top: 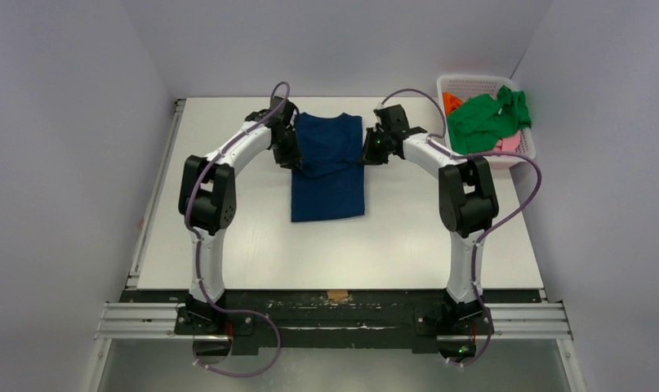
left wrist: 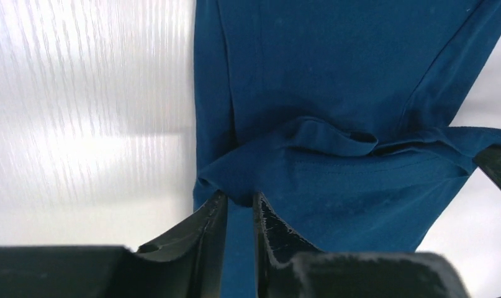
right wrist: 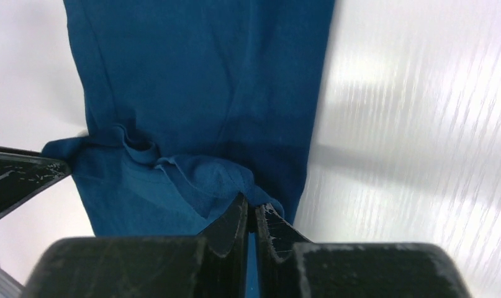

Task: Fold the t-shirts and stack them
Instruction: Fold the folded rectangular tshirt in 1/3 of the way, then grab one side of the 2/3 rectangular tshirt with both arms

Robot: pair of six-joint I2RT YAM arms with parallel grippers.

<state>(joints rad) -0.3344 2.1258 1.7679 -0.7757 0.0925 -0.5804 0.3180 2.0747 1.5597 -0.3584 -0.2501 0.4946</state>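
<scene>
The navy blue t-shirt (top: 329,167) lies lengthwise on the white table, its sides folded in to a narrow strip. My left gripper (top: 294,155) is shut on the shirt's left edge; in the left wrist view (left wrist: 240,202) a bunch of cloth (left wrist: 334,174) sits between the fingers. My right gripper (top: 365,155) is shut on the right edge; in the right wrist view (right wrist: 251,208) the cloth (right wrist: 198,81) is pinched at the tips. Both hold the cloth slightly lifted. Green (top: 489,118), orange (top: 451,101) and pink (top: 509,143) shirts lie in the basket.
The white plastic lattice basket (top: 528,140) stands at the table's far right corner. Bare white tabletop (top: 244,237) lies around the navy shirt. The other gripper's dark finger shows at the edge of each wrist view.
</scene>
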